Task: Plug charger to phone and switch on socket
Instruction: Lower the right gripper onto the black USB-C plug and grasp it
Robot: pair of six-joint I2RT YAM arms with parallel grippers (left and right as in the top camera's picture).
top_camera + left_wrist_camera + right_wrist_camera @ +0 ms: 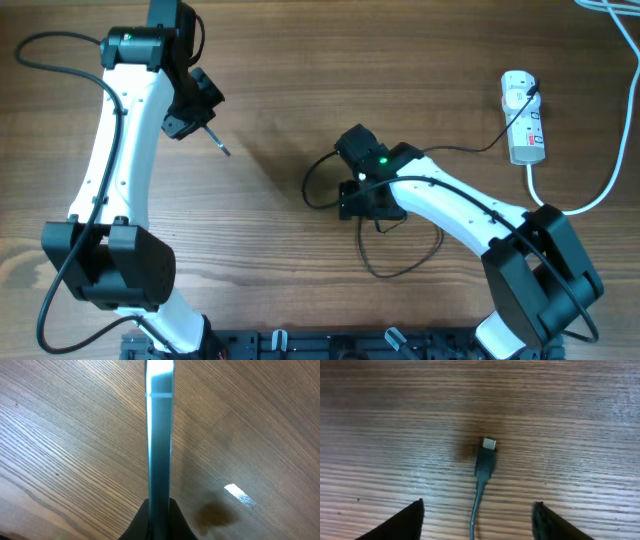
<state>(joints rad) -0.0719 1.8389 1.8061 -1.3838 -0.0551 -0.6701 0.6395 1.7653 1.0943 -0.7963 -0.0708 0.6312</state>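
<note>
My left gripper (198, 118) (160, 512) is shut on the phone (160, 430) and holds it on edge above the table. From overhead the phone shows only as a thin sliver (218, 143). My right gripper (350, 195) (477, 506) is open and hovers low over the charger's black connector (486, 462). The connector lies flat with its metal tip pointing away, and its cable runs back between the fingers. The thin black cable (305, 188) loops on the table and runs to a black plug (535, 95) in the white socket (524, 125) at the far right.
The socket's white lead (590, 205) curves along the right edge and up past the top right corner. The loose charger cable loops under and in front of the right arm. There is a dark shadow on the wood (215, 514) near the phone.
</note>
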